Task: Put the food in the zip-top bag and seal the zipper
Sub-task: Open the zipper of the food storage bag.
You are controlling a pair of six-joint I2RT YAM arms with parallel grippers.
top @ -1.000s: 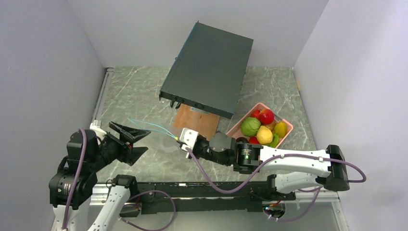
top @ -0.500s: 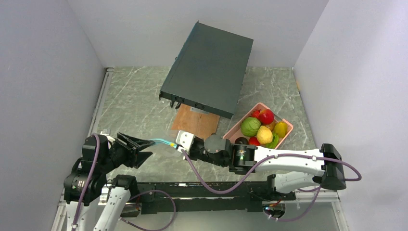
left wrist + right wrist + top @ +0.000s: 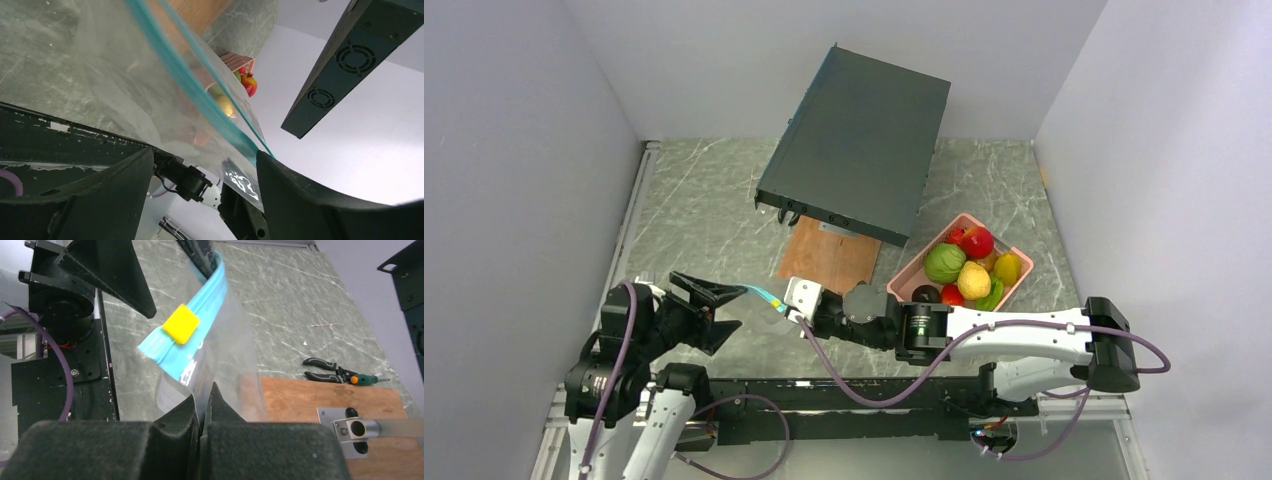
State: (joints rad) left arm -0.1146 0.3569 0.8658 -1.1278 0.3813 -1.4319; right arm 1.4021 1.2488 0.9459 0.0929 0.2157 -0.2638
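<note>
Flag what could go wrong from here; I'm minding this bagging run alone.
The right gripper pinches only thin clear film of the zip-top bag, which could slip free. The left gripper, jaws open, straddles the zipper; closing might pinch both sides together, with the food still in the pink tray.

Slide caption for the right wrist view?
Right jaws shut on the clear bag, teal zipper and yellow slider beyond.

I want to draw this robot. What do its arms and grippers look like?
The left arm and right arm are white and black, with round black joints and purple cables. The left gripper and right gripper have black pointed fingers.
</note>
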